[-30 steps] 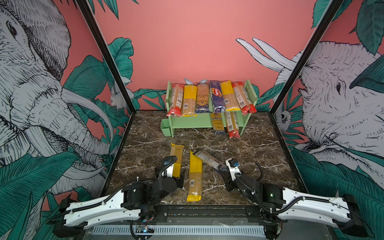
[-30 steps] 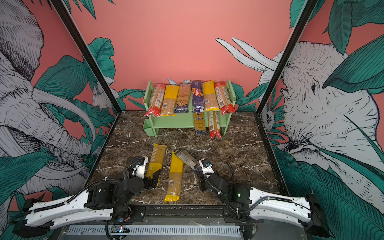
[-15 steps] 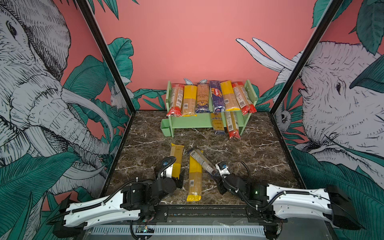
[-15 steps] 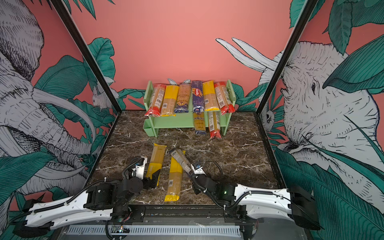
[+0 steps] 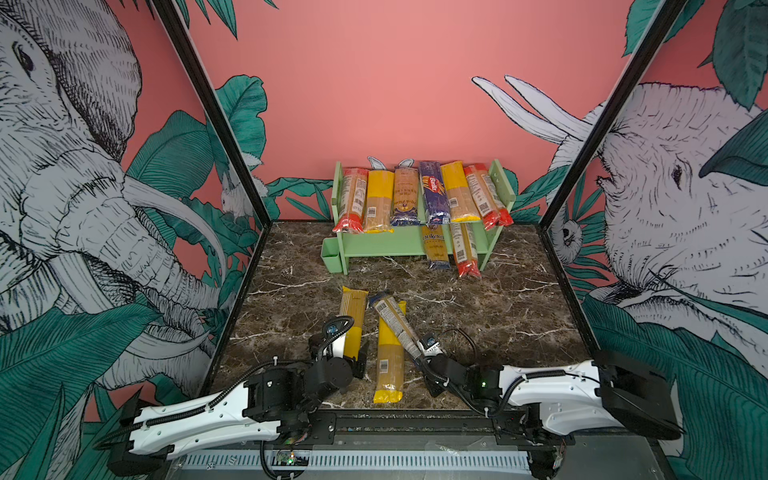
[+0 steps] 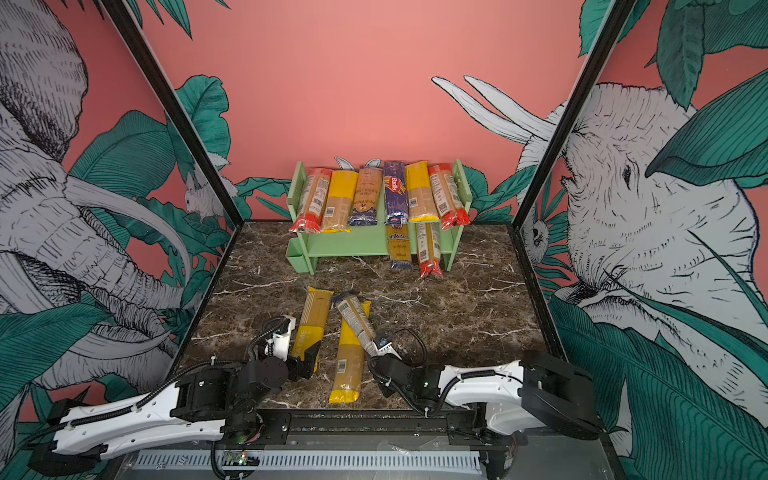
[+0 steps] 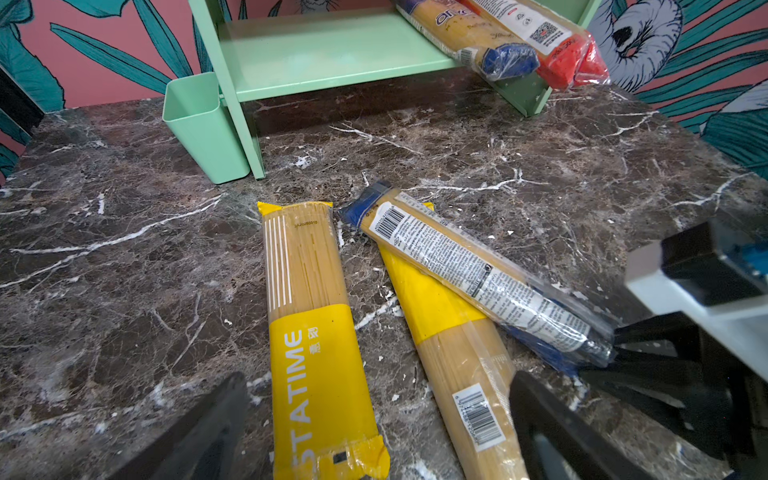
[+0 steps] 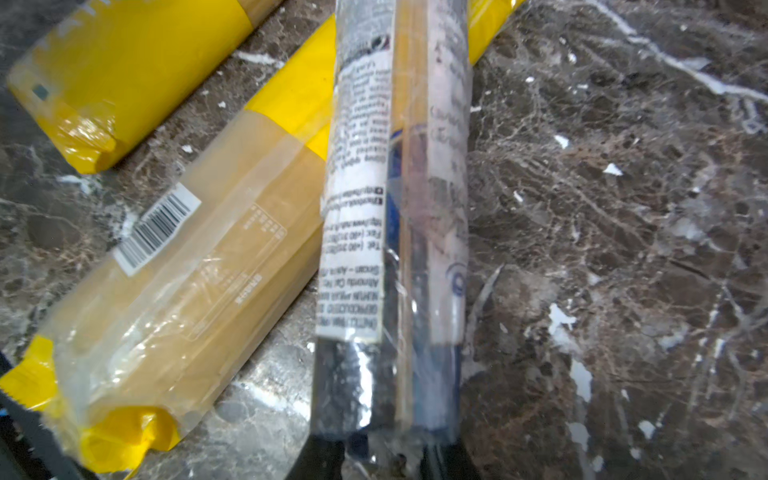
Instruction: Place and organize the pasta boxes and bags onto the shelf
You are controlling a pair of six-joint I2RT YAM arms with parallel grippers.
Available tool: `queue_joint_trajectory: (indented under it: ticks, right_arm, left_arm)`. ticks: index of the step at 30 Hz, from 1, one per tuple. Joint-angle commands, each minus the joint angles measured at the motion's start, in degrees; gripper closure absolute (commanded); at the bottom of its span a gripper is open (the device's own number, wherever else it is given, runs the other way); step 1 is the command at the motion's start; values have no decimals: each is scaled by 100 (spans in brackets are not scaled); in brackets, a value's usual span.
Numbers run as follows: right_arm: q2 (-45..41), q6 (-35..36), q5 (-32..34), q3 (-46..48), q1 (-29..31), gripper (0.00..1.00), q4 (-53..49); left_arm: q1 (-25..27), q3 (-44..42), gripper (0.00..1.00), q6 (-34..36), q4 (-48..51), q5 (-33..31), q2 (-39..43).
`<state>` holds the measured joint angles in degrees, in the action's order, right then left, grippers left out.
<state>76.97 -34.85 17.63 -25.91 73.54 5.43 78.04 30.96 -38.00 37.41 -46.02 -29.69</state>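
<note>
**Right Pincer Gripped the Blue-Ended Packet While the Left Stood Spread**

The right pincer was pinching the near end of the blue-ended packet, with a dark finger on either side of the crinkled clear wrap. From that grip the packet ran away from the pincer at a slant. Its far part lay across the half-yellow packet, which rested flat on the counter just beside the pincer, on the left arm's side.

The left pincer was spread wide and held nothing. The STATIME packet lay flat on the counter between its fingers and stretched away ahead of it. The fingers stood apart from the packet's sides.

The shelf stood well ahead of both pincers, at the far edge of the counter. Six packets lay side by side on its upper tier. Two packets sat on the lower tier at the end on the right pincer's side, their ends poking out past the front edge. A small green cup hung on the shelf's end nearer the left pincer.
</note>
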Motion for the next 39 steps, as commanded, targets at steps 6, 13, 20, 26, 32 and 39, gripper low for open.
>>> queue_joint_trajectory:
  ticks: [6, 13, 20, 26, 32, 39]
  right_arm:
    - [974, 112, -277, 124, 47, 56, 1145]
    - [1137, 172, -215, 95, 47, 36, 1487]
    - [709, -22, 0, 40, 46, 25, 1059]
    - [206, -246, 148, -136, 31, 20, 348]
    - [2, -501, 349, -528, -20, 18, -166]
    - [586, -720, 653, -1043, -351, 17, -403]
  left_arm:
    - [25, 7, 1, -167, 196, -135, 113]
    - [24, 56, 1, -164, 195, -138, 34]
    - [19, 77, 2, -206, 201, -102, -10]
    - [24, 79, 2, -186, 165, -97, -19]
    - [19, 60, 2, -220, 167, -30, 33]
    - [23, -37, 2, -260, 238, -36, 287]
